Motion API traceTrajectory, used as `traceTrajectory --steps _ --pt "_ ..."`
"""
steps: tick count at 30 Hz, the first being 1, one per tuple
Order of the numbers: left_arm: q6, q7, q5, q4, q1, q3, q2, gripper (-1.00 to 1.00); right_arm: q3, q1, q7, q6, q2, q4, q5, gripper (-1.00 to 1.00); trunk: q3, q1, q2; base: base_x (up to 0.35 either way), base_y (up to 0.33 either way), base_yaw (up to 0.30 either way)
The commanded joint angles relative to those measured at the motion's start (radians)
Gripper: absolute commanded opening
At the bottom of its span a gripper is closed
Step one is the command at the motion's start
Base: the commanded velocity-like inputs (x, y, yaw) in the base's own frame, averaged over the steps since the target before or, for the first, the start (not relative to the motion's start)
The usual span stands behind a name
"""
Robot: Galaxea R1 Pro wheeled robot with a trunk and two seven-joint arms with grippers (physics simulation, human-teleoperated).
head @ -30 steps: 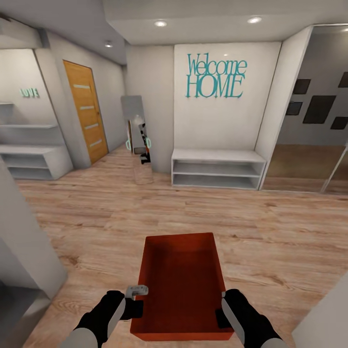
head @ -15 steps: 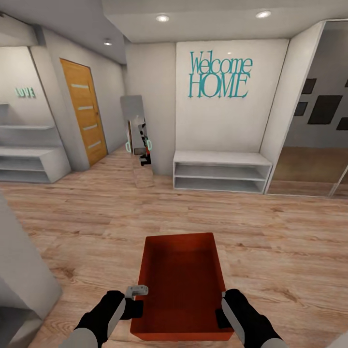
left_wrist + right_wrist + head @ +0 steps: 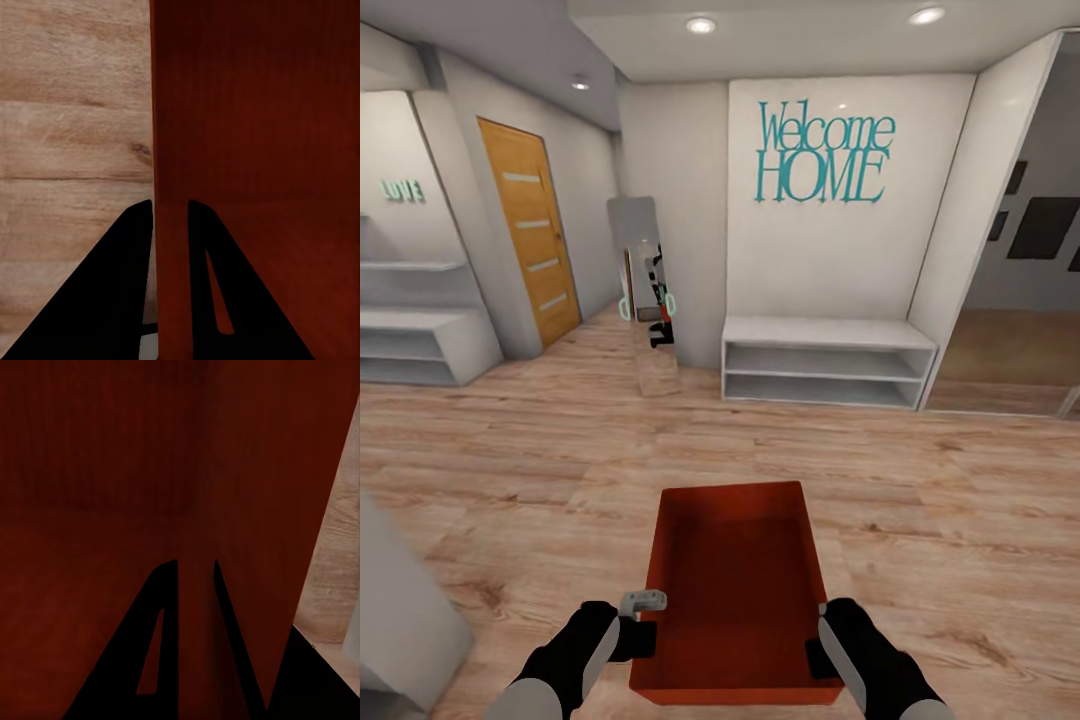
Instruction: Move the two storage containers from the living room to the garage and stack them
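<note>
gripping one storage container [image 3: 735, 590], both grippers: left gripper [image 3: 643, 640], right gripper [image 3: 819, 645].

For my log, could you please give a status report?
Left gripper and right gripper each clamp a side wall of the storage container. Wood floor ahead.

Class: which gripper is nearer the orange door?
Left. The left gripper grips the container wall on the orange door side; the right gripper grips the opposite wall.
</note>
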Motion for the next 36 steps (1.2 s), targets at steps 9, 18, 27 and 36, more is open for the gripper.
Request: traceTrajectory --steps 9,18,27,36 --pt "0.007 -0.003 0.016 -0.001 0.000 0.002 -0.002 -1.00 0.002 -0.001 -0.004 -0.010 0.012 -0.002 -0.066 -1.00 -0.001 0.001 -0.001 0.324 0.077 0.000" --pt "0.007 -0.003 0.016 -0.001 0.000 0.002 -0.002 -1.00 0.002 -0.001 -0.004 -0.010 0.013 -0.002 -0.066 -1.00 -0.001 0.001 -0.001 0.324 0.077 0.000" --pt "0.007 -0.003 0.016 -0.001 0.000 0.003 -0.002 -1.00 0.002 -0.001 -0.004 -0.010 0.013 -0.002 -0.066 -1.00 -0.001 0.001 -0.001 0.324 0.021 0.000" --pt "0.007 -0.003 0.016 -0.001 0.000 0.003 -0.002 -1.00 0.002 -0.001 -0.004 -0.010 0.013 -0.002 -0.066 -1.00 -0.001 0.001 -0.001 0.324 0.000 0.000"
